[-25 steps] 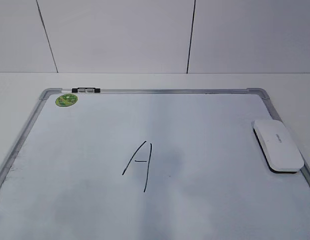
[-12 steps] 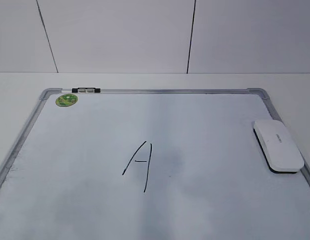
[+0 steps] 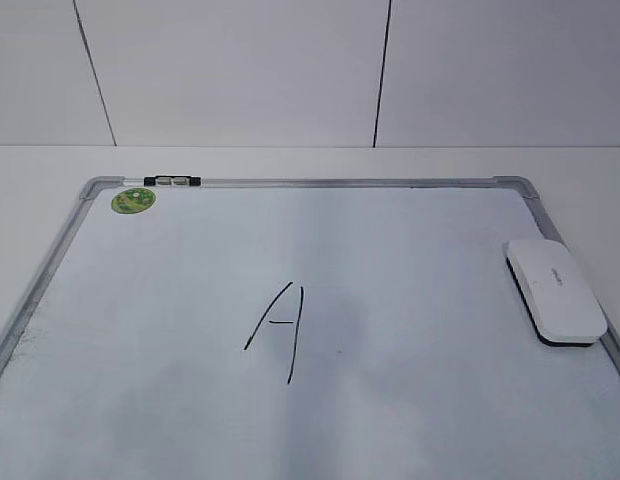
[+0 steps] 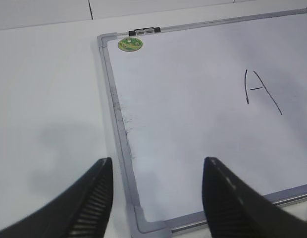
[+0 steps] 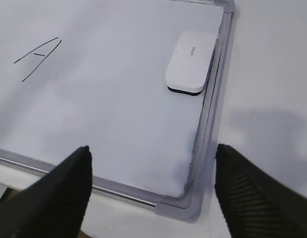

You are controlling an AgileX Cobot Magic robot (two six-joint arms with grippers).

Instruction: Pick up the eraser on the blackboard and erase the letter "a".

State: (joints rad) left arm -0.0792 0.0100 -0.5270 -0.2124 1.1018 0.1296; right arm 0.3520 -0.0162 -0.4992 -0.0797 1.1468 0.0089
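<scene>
The eraser (image 3: pixel 555 291), a flat white block with a black underside, lies on the blackboard (image 3: pixel 320 183) against its right frame. It also shows in the right wrist view (image 5: pixel 190 60). A tall capital "A" (image 3: pixel 278 330) is drawn mid-board. No small lowercase "a" shows in any view. My left gripper (image 4: pixel 157 163) is open and empty above the board's near left corner. My right gripper (image 5: pixel 152 148) is open and empty above the near right corner, well short of the eraser. Neither gripper shows in the exterior view.
A round green sticker (image 3: pixel 133 200) and a small black clip (image 3: pixel 172 181) sit at the board's far left corner. The board lies flat on a white table (image 3: pixel 590 170) with a white panelled wall behind.
</scene>
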